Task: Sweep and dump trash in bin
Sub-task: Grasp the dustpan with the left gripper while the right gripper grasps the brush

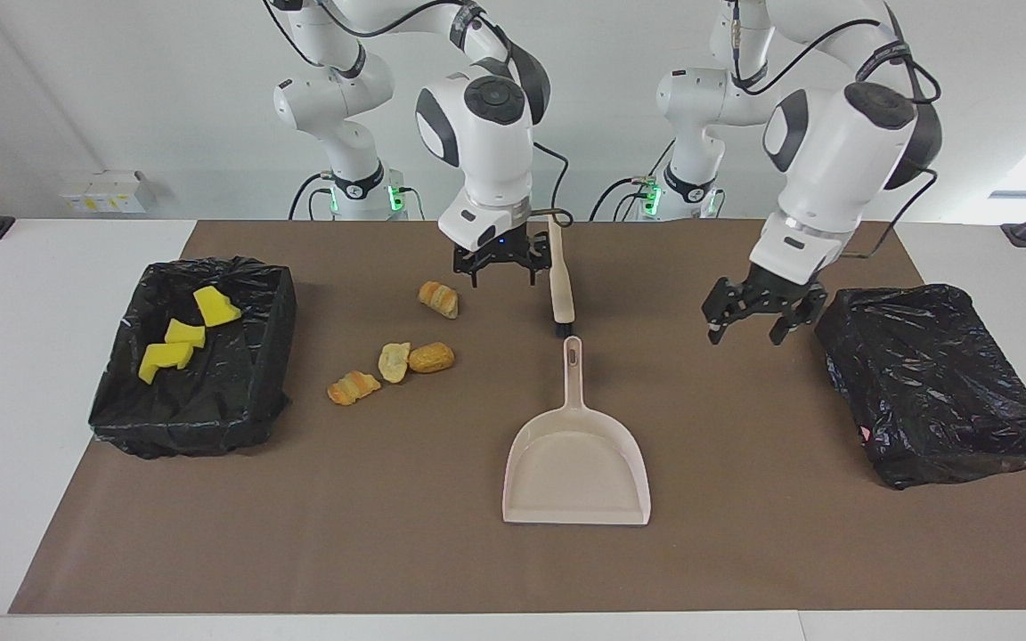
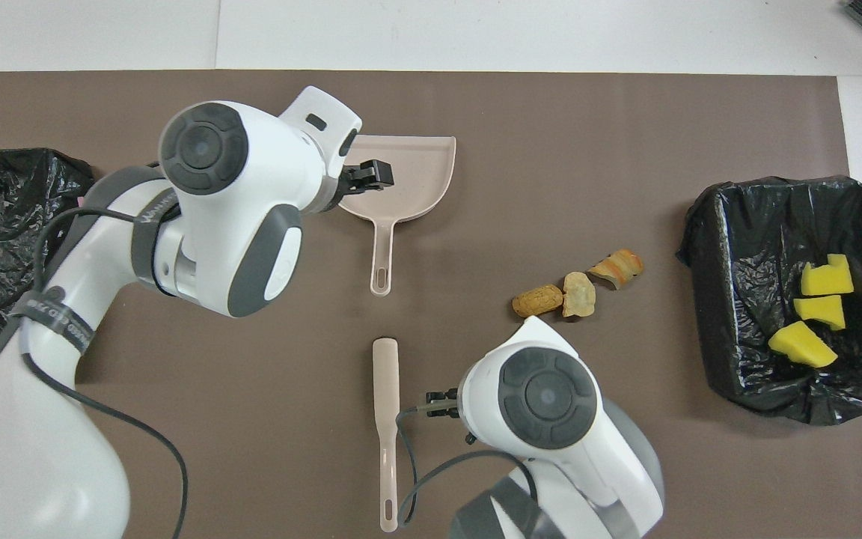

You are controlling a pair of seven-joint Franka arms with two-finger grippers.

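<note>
Neither arm holds anything. The right gripper [image 1: 495, 263] hangs with its jaws spread and empty, high over the mat between one bread piece [image 1: 438, 298] and the brush [image 1: 559, 285]. The brush lies flat on the mat, just nearer to the robots than the tip of the dustpan [image 1: 577, 463] handle and almost in line with it. The left gripper [image 1: 762, 312] is up in the air over the dustpan, away from the empty bin [image 1: 940, 392] at the left arm's end of the table, its jaws released too and nothing in them.

The trash is split. Three yellow chunks [image 1: 182, 334] already sit in the other bin [image 1: 201, 409], the one at the right arm's end. Four bread pieces are on the mat: the single one near the right gripper, and a cluster of three [image 1: 393, 365] a little farther from the robots, between that bin and the dustpan.

As I read it, the sweeping of the bread has not begun; the arms look to be between grasps, about to pick up tools. The next move, I would judge, calls for one gripper to come down on the brush handle and the other on the dustpan handle. The pan's mouth faces away from the bread, so it would need turning toward the cluster before anything can be brushed in.
</note>
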